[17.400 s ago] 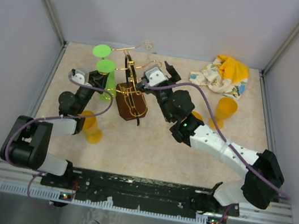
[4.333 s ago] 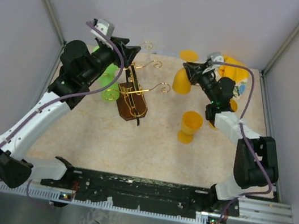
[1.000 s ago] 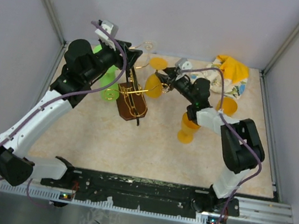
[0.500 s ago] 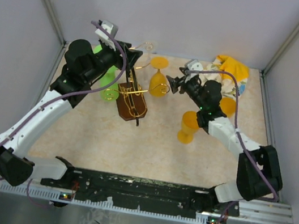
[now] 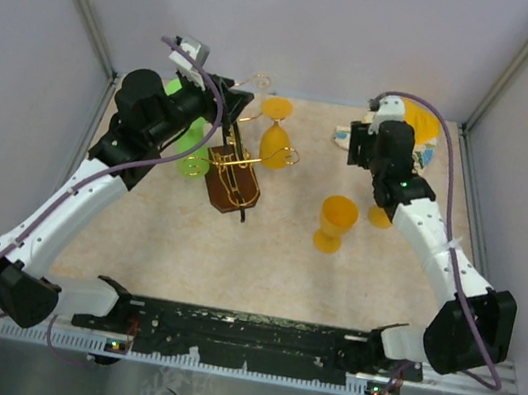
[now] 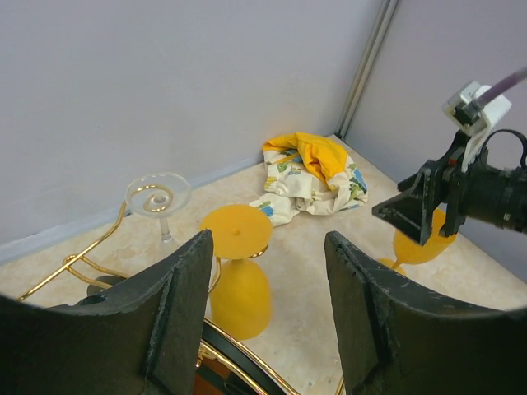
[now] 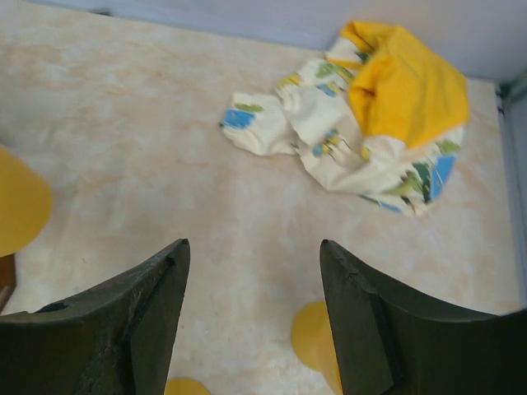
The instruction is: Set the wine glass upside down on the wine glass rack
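An orange wine glass [image 5: 275, 142] hangs upside down from a gold arm of the wine glass rack [image 5: 231, 180], its foot on top. In the left wrist view the same wine glass [image 6: 239, 288] hangs just beyond my fingers, over a gold wire of the rack [image 6: 247, 362]. My left gripper [image 5: 225, 98] hovers above the rack, open and empty [image 6: 268, 243]. My right gripper [image 5: 359, 145] is off to the right of the glass, apart from it. Its jaws are open with only bare table between them [image 7: 253, 247].
An orange goblet [image 5: 334, 221] stands upright mid-table and another [image 5: 380, 215] sits partly behind the right arm. Green goblets [image 5: 186, 149] hang on the left of the rack, and a clear glass [image 5: 260, 82] hangs at its back. A crumpled cloth [image 5: 418, 122] lies in the back right corner.
My right gripper opened, let go of the orange wine glass and drew back to the right. The glass stays hanging on the rack. The left arm moved up and sideways earlier.
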Controlling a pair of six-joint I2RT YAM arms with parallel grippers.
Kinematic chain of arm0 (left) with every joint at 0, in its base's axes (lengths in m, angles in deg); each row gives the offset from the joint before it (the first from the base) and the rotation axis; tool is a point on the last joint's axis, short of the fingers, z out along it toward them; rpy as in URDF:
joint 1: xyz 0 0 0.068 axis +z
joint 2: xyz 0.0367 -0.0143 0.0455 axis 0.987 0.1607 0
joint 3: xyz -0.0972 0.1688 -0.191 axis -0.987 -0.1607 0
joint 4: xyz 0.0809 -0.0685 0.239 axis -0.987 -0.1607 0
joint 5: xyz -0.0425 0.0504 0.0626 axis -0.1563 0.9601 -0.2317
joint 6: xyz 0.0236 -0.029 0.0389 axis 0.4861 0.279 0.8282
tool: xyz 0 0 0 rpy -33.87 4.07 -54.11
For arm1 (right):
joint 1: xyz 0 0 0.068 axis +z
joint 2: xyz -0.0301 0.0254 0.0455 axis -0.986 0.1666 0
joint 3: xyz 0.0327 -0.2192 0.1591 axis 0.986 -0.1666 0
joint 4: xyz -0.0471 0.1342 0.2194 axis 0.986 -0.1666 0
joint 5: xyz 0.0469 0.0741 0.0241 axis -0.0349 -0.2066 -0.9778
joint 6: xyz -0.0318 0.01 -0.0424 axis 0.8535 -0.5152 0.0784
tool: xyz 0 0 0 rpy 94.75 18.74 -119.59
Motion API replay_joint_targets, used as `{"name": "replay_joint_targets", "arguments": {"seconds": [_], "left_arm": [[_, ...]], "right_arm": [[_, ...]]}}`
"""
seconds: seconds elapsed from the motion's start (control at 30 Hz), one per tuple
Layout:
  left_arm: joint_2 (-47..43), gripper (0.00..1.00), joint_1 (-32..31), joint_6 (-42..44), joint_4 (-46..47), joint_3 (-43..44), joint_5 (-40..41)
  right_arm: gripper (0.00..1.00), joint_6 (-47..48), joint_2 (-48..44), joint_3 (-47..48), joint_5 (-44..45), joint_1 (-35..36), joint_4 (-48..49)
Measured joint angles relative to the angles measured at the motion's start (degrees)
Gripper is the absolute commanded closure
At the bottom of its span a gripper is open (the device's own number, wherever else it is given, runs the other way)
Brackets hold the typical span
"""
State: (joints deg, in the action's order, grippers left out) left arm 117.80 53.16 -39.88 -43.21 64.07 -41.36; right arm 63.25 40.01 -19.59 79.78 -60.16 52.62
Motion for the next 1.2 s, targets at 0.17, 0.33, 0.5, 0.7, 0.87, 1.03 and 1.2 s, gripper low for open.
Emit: {"name": "replay_joint_targets", "arguments": {"seconds": [0.17, 0.33, 0.5, 0.7, 0.87, 1.03, 1.2], "left_arm": [[0.00, 0.37, 0.00, -0.15, -1.09, 0.00, -0.50], [0.00, 0.37, 0.02, -0.57, -1.95, 0.00, -0.83], [0.00, 0.37, 0.07, -1.03, -2.34, 0.00, -0.94], [0.00, 0.37, 0.07, -1.05, -2.86, 0.00, -0.96], [0.00, 0.37, 0.07, -1.07, -3.19, 0.00, -0.85], [0.00, 0.36, 0.09, -1.33, -3.52, 0.00, -0.66], [0.28, 0.34, 0.11, -3.67, -5.14, 0.81, 0.39]], "right_arm": [[0.36, -5.35, -0.17, 4.22, 5.70, -4.11, -13.22], [0.42, -7.48, -0.17, 4.57, 8.63, -4.28, -22.51], [0.45, -8.94, -0.17, 3.91, 9.29, -4.26, -25.35], [0.56, -9.35, 0.04, -0.07, 9.88, -4.37, -24.79], [0.93, -8.81, 1.46, -1.77, 9.62, -4.96, -22.93], [1.00, -8.33, 2.01, -1.79, 9.40, -5.05, -22.21], [1.00, -7.10, 2.56, 1.38, 9.51, -5.05, -24.17]]}}
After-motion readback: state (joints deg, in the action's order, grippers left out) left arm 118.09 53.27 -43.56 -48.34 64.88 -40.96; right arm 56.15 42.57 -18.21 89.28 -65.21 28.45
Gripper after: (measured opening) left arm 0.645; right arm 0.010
